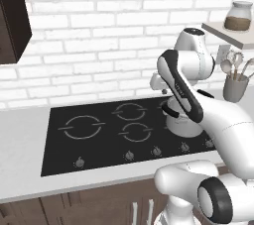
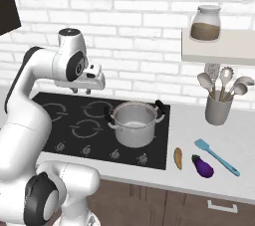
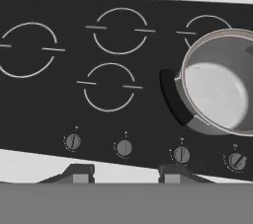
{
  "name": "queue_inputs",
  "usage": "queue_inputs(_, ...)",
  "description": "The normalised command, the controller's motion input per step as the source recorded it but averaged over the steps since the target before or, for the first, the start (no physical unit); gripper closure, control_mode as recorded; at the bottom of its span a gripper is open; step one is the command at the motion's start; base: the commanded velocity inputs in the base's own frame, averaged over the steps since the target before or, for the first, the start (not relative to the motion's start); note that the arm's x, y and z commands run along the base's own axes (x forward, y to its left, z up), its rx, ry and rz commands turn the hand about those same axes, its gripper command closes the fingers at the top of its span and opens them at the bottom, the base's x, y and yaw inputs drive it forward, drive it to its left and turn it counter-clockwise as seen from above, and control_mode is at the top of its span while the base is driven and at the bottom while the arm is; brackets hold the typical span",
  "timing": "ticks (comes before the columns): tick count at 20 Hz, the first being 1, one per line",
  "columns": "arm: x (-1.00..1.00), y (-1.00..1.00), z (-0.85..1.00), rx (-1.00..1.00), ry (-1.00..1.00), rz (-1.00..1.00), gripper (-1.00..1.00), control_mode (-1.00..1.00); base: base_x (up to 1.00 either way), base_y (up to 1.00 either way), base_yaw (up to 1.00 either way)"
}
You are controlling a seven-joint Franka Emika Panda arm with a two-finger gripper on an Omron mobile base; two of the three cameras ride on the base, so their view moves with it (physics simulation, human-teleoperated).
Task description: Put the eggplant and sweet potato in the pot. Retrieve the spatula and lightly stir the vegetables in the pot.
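Hovering above the cooktop (image 2: 74,120), the gripper (image 2: 82,90) has parted, empty fingers; the pot (image 2: 133,123) sits beside it.

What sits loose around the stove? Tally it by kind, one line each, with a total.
Pot: 1
Eggplant: 1
Sweet potato: 1
Spatula: 1
Utensil cup: 1
Spoons in the cup: 4
Jar on the shelf: 1
Total: 10

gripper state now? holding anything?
Gripper: open, holding nothing; it hangs above the stove, left of the pot.
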Motion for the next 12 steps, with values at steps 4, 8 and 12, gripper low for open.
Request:
queue_inputs(4, 0.0, 0.06, 0.0, -0.04, 0.0, 0.0, -1.0, -1.0, 0.0, 0.0, 0.0)
queue_inputs(8, -0.07, 0.07, -0.05, -0.05, 0.0, 0.0, -1.0, -1.0, 0.0, 0.0, 0.0)
queue_inputs(12, -0.09, 0.0, -0.2, 0.0, 0.0, 0.0, -1.0, -1.0, 0.0, 0.0, 0.0)
